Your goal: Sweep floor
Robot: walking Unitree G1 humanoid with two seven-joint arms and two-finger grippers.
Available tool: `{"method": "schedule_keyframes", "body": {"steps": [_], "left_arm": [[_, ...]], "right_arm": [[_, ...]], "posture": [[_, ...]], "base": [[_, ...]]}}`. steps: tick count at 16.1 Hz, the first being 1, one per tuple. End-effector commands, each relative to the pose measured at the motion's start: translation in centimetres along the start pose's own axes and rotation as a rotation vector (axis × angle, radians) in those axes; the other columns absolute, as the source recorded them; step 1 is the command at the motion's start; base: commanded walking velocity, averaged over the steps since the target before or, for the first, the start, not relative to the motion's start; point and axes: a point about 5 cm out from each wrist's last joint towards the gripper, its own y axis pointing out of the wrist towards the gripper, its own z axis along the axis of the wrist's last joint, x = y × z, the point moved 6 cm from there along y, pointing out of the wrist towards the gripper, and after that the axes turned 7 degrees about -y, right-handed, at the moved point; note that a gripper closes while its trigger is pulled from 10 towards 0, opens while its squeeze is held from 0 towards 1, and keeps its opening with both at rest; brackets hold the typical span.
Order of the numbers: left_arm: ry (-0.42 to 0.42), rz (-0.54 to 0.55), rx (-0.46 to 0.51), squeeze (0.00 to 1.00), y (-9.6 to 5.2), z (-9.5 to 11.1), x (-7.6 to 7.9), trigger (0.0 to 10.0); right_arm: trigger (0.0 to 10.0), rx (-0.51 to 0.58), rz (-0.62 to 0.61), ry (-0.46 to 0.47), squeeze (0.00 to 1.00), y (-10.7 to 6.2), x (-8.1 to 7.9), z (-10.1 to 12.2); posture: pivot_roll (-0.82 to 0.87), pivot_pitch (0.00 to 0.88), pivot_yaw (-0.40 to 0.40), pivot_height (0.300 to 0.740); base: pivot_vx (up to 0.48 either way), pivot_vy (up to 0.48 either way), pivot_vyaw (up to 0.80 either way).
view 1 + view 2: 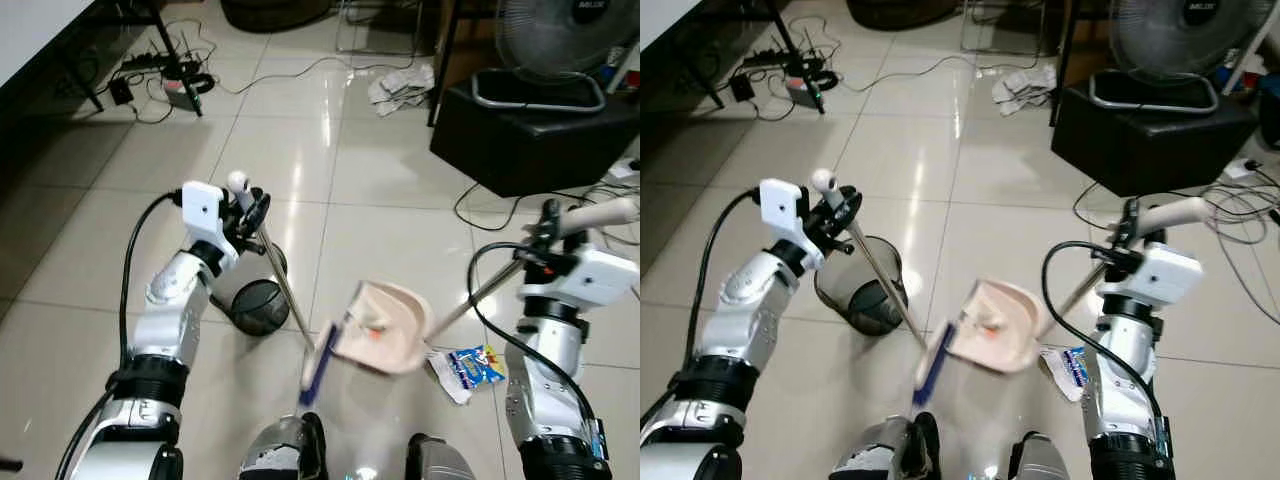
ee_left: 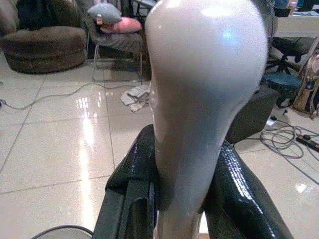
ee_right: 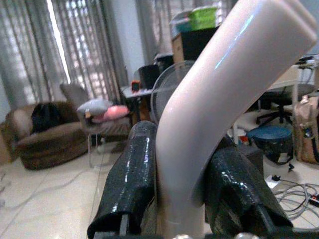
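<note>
My left gripper is shut on the white knob end of the broom handle, with a black finger on either side. The metal shaft slants down to the blue and white brush head, which sits at the near edge of the pink dustpan. Small orange bits lie inside the pan. My right gripper is shut on the dustpan's bent white handle. A blue and white snack wrapper lies on the tiles just right of the pan.
A black mesh wastebasket stands just left of the broom shaft. At the back right a black box carries a fan, with cables trailing beside it. A crumpled cloth and a power strip lie farther back.
</note>
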Motion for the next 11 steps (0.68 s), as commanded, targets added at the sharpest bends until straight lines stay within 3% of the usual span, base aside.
{"method": "schedule_keyframes", "body": {"steps": [1,3,5,6,8,11], "left_arm": [[0.048,0.011,0.044,0.0,-0.4,0.8,-0.4,10.0],[0.068,0.025,0.017,0.0,-1.1,-0.2,-0.8,10.0],[0.091,0.065,-0.019,0.0,-3.3,-1.7,-2.1,10.0],[0.09,0.075,-0.023,0.0,-3.7,-1.9,-2.4,10.0],[0.125,0.085,-0.082,0.0,-6.4,-3.5,-2.9,10.0],[0.108,0.141,-0.113,0.0,-8.4,-4.7,-3.4,10.0]], "right_arm": [[10.0,0.061,-0.041,0.053,0.0,0.5,0.6,1.9],[10.0,0.104,-0.059,0.089,0.0,1.1,1.1,3.6],[10.0,0.154,-0.088,0.163,0.0,2.1,1.9,5.8],[10.0,0.162,-0.091,0.181,0.0,2.3,2.0,6.1],[10.0,0.198,-0.048,0.226,0.0,4.3,1.3,8.7],[10.0,0.202,0.038,0.314,0.0,6.7,-0.3,11.3]], "posture": [[0.0,0.073,0.14,0.74],[0.0,0.087,0.136,0.74],[0.0,0.063,0.133,0.74],[0.0,0.064,0.134,0.74],[-0.01,0.069,0.123,0.74],[-0.02,0.06,0.113,0.74]], "base": [[0.0,0.0,0.0],[0.0,0.0,0.0],[0.0,0.0,0.0],[0.0,0.0,0.0],[0.0,0.0,0.0],[0.0,0.0,0.0]]}}
